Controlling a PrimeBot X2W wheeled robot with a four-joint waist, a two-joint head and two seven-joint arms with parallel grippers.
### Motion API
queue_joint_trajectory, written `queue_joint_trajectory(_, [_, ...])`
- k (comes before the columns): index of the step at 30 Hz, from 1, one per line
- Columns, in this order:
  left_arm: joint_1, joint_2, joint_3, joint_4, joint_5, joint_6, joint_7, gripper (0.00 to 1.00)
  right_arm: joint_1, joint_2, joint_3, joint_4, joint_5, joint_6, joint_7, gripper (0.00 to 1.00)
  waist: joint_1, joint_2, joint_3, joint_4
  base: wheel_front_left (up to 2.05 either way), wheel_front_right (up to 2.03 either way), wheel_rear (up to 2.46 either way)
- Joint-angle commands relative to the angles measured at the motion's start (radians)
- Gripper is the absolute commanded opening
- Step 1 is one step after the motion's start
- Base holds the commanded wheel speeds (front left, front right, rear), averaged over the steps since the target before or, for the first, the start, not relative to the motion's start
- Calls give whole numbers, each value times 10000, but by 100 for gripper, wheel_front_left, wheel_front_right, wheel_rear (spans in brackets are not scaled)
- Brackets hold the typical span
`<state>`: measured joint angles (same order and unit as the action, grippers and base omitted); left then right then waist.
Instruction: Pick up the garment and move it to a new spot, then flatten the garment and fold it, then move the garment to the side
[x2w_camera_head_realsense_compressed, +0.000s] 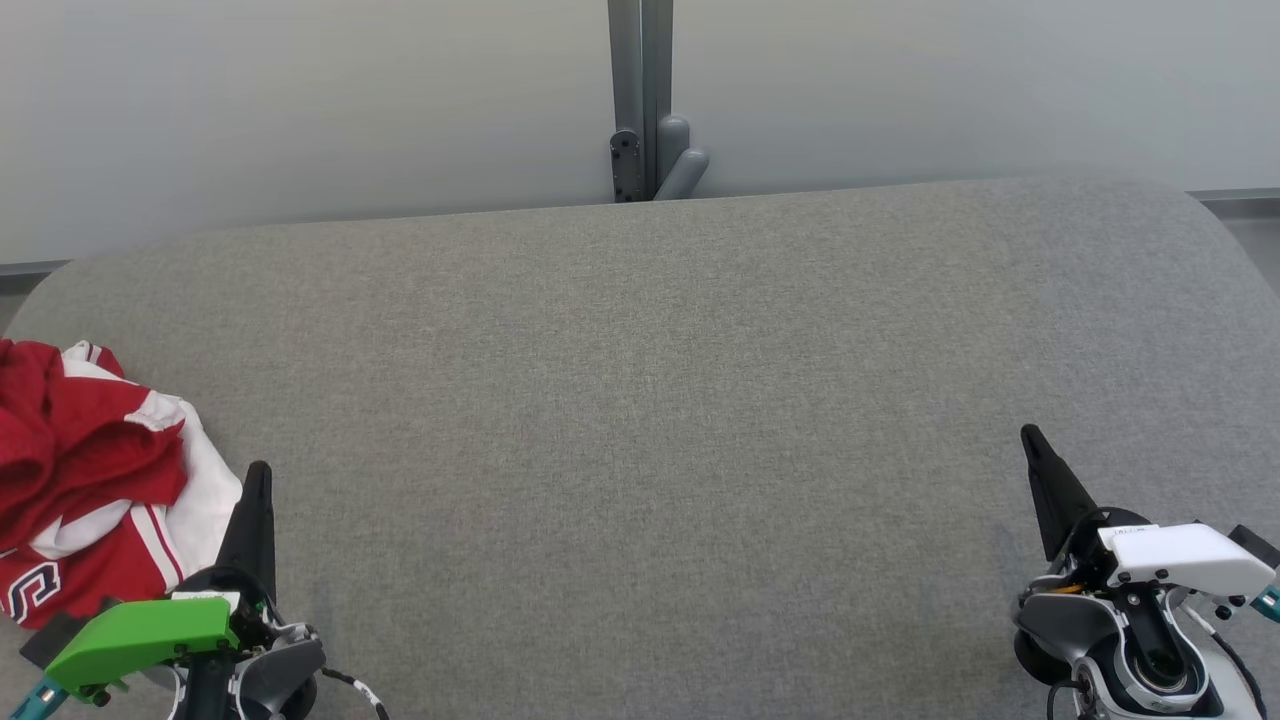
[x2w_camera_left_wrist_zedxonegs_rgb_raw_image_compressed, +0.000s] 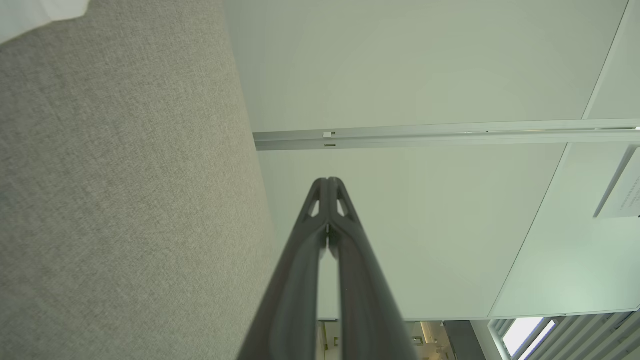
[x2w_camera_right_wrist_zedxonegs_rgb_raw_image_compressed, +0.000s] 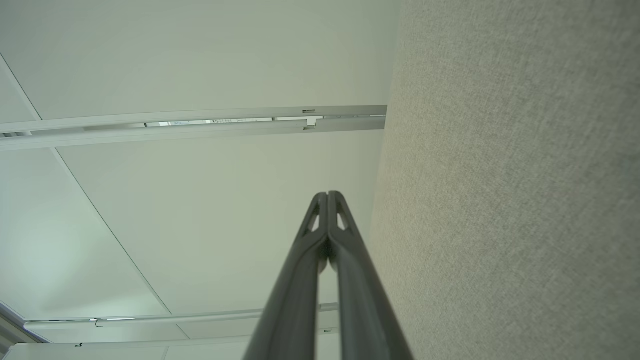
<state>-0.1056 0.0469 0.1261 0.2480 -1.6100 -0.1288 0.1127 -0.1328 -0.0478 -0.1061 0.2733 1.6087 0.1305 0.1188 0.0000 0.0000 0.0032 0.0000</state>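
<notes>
Lying crumpled at the near left edge of the grey fabric-covered worktop (x2w_camera_head_realsense_compressed: 650, 400), the red and white garment (x2w_camera_head_realsense_compressed: 90, 480) is looking untouched as far as this task goes: it is bunched in a heap, neither flattened nor folded. The left hand (x2w_camera_head_realsense_compressed: 257, 478) is hovering just beside the heap's right edge, its two dark fingers pressed together on nothing; whether it is brushing the cloth cannot be told. The right hand (x2w_camera_head_realsense_compressed: 1032, 442) is sitting well apart at the near right, fingers likewise pressed together and empty. Judging from this, every step is lying ahead: picking the heap up, carrying it to the open middle of the worktop, spreading it flat, folding it and setting it aside.
</notes>
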Motion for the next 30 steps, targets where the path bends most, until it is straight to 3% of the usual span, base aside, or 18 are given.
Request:
queue_joint_trajectory(1, [-129,69,6,-28,-25,-52,-13,0,-86,-49,-3,-31,48,4,11,0,0,0,0,0,0,0,0])
queue_joint_trajectory(18, [-129,68,6,-28,-25,-52,-13,0,-86,-50,-3,-31,48,4,11,0,0,0,0,0,0,0,0])
queue_joint_trajectory(19, [1,2,1,0,1,0,-3,100,0,0,1,-2,-3,0,-1,100,0,0,0,0,0,0,0])
queue_joint_trajectory(30, [133,20,-138,282,686,18,-393,100,160,-111,312,156,-536,-1,-398,100,0,0,21,6,0,0,0])
